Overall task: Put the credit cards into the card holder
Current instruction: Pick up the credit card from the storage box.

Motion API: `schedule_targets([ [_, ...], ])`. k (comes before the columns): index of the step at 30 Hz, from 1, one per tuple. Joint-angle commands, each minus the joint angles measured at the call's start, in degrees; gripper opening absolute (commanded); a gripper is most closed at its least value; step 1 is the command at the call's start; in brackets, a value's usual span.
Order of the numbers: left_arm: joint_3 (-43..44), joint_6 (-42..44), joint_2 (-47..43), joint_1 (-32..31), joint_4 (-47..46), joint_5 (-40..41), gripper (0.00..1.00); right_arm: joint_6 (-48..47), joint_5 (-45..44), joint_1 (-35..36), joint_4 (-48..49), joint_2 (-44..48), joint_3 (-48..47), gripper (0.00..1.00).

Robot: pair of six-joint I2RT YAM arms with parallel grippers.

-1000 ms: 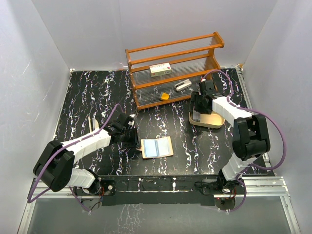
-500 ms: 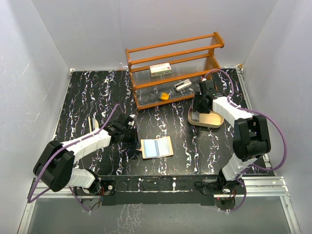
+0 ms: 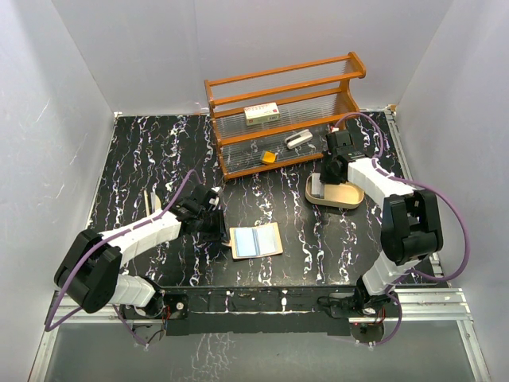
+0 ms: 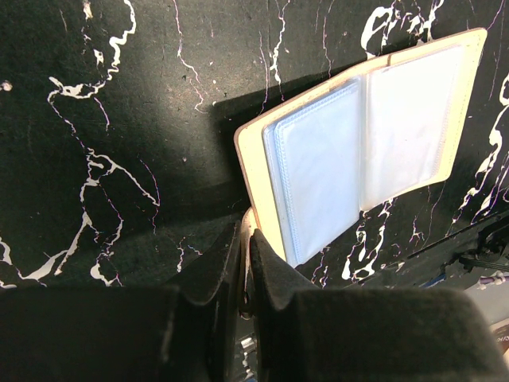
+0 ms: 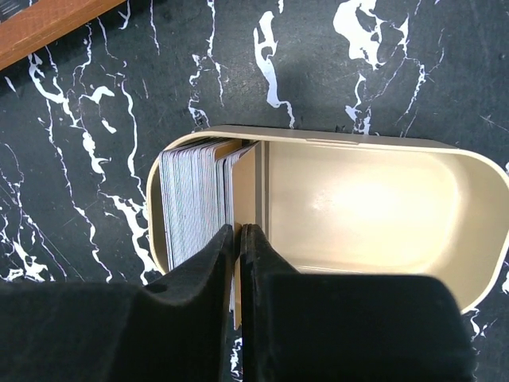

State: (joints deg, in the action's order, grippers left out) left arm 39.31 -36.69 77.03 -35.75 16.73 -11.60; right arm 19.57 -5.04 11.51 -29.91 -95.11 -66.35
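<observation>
Right gripper (image 5: 238,232): jaws all but shut, with the thin edge of one card pinched between them. It is the tan-faced end card (image 5: 245,185), last in a pack of thin flat plastic credit cards (image 5: 191,199). The pack stands on edge at the left end of the oval beige-rimmed tin tray (image 5: 362,203); the rest of the tray floor is bare. The tray sits right of centre on the black, white-veined marble table (image 3: 159,159), just in front of the orange wooden rack (image 3: 282,87).

Step in hand, as I read it: lift that one card clear of the pack. I'd draw it straight up along its own plane, slowly, so the neighbouring card doesn't ride up with it. I can't tell whether a second card is caught, so I'd check the wrist view for a single edge before travelling. The card should stay upright until it clears the tray wall.

Left gripper (image 4: 245,232): jaws closed on the near-left edge of the card holder (image 4: 374,119), a small tan-beige leather bifold wallet. It lies open at the table's middle, well apart from the tray. It has a pale leather border and glossy clear sleeves that look empty, and I can't make out the slot mouths. A firm pinch there should stop it sliding when a card goes in.
</observation>
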Motion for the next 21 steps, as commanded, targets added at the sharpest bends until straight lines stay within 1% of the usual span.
schedule_targets([
  [1, -0.75, -0.28, -2.13, -0.11, 0.68, -0.82, 0.02, -0.03, -1.12, 0.08, 0.31, 3.31, -3.23, 0.05],
  [7, -1.04, -0.80, -2.13, -0.08, 0.45, -0.51, 0.02, -0.38, -3.50, 0.05, -1.18, 4.23, -3.87, 0.00],
  [15, -1.54, -1.37, -3.01, -0.07, 0.30, 0.47, 0.02, -0.63, -4.05, 0.09, -2.11, 5.70, -3.82, 0.00],
  [21, -1.78, -1.10, -3.36, -0.11, 0.54, 0.47, 0.00, -0.07, -7.20, 0.04, -6.96, 7.44, -6.61, 0.00],
])
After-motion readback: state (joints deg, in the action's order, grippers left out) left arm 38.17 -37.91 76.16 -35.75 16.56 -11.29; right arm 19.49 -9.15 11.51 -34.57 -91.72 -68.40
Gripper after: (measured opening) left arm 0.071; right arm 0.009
